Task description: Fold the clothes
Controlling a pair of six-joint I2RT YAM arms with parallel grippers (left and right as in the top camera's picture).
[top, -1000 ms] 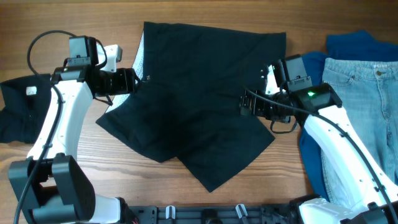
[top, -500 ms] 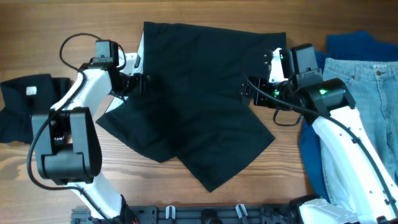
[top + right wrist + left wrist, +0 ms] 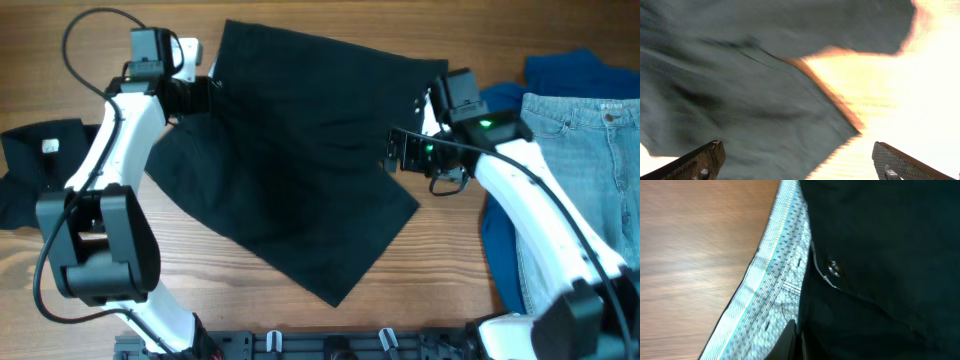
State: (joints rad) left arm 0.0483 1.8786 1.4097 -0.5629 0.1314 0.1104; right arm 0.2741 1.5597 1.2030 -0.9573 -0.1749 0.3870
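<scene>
Black shorts [image 3: 290, 170] are spread mid-table [image 3: 440, 285], skewed, one corner pointing at the near edge. My left pincer [image 3: 205, 92] is midway along their upper-left edge, closed on the waistband. The wrist cam is right up on the checked lining [image 3: 770, 295] and a snap [image 3: 833, 269]. Right pincer [image 3: 398, 152] is over the shorts' right edge, fingers [image 3: 705, 160] spread wide, holding nothing. Jeans [image 3: 590, 170] lie on a blue garment [image 3: 565, 75] far right. Black logo garment [image 3: 35, 170] far left.
</scene>
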